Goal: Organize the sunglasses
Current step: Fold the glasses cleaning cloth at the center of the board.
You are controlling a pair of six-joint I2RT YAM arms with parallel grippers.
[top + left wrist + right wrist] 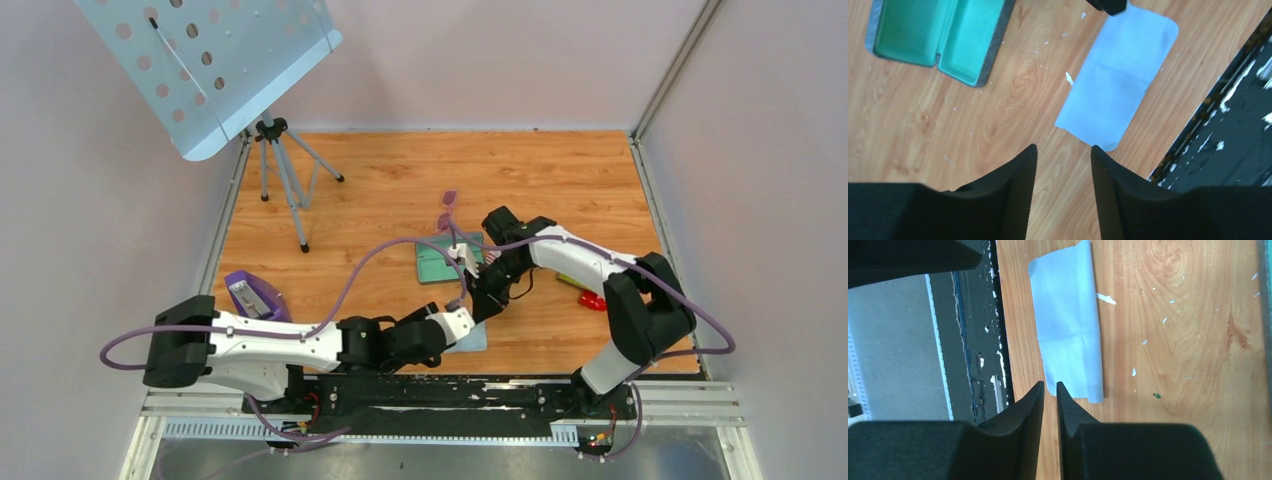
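At the far left, a perforated music stand (210, 60) on a tripod (283, 170) leaned over the desk (400, 170). A purple object (255, 295) sat near the desk's left edge.

Around the middle of the desk lay the sunglasses (446, 210), just beyond the far edge of the open case (435, 262). Their 2 purple-pink lenses sat one behind the other, so the long axis ran roughly from near to far, tilted a little. They were too small to tell which way the temples pointed. Neither wrist view showed them. The case (938, 30) lay flat with both green-lined halves facing up.

The left end effector (1063, 147) hung over bare wood with its 2 fingers clearly apart. Only desk showed between them, and they touched nothing. A blue cloth (1118, 80) lay flat ahead of it, beside the black rail (1228, 115) at the desk's near edge.

The right end effector (1049, 385) had its fingers almost together, with only a narrow slit between them. Their tips were at a corner of the cloth (1068, 315). They did not pinch the cloth, but I cannot tell whether they met it.

Further right, a small red item (592, 300) lay on the desk near the right arm.
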